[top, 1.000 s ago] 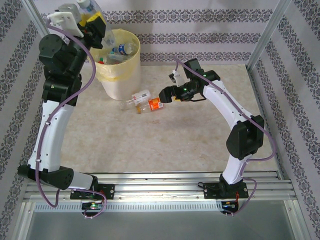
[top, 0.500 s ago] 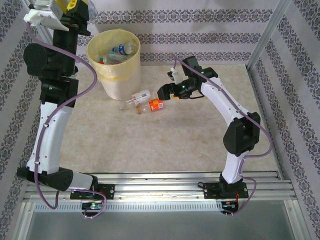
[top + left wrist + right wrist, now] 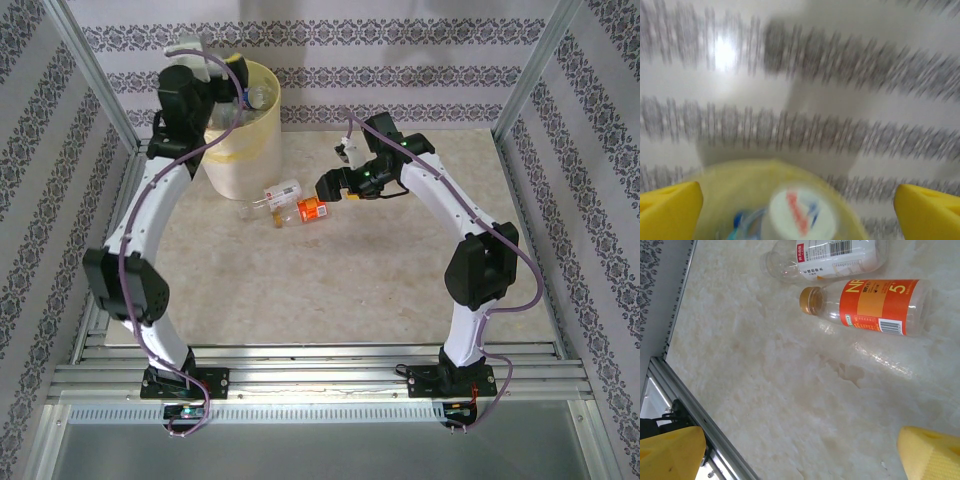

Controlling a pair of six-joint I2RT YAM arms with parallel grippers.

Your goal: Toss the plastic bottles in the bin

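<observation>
Both arms rise from the rail (image 3: 320, 372) at the near edge of the bench (image 3: 330, 290). At mid-bench the right end effector (image 3: 323, 191) hangs low. Its yellow fingers (image 3: 670, 452) are spread wide and released, with only bare marbled surface between them.

Just to its left, two plastic bottles lie on their sides, roughly parallel. The orange-labelled bottle (image 3: 311, 209), which has an orange-brown cap, is the nearer one. The white-labelled bottle (image 3: 283, 192) lies just beside it on the far side, and I cannot tell whether they touch.

Farther back, at the far left against the patterned wall (image 3: 420, 80), stands the bin (image 3: 245, 150), lined with a yellow bag. The left end effector (image 3: 232, 82) hangs over its mouth, fingers (image 3: 667, 210) wide apart and released. Between them, touching neither, a blurred bottle end (image 3: 797, 217), white with a red and blue mark, sits over the yellow liner. A clear bottle (image 3: 258, 95) lies inside the bin by its right rim.
</observation>
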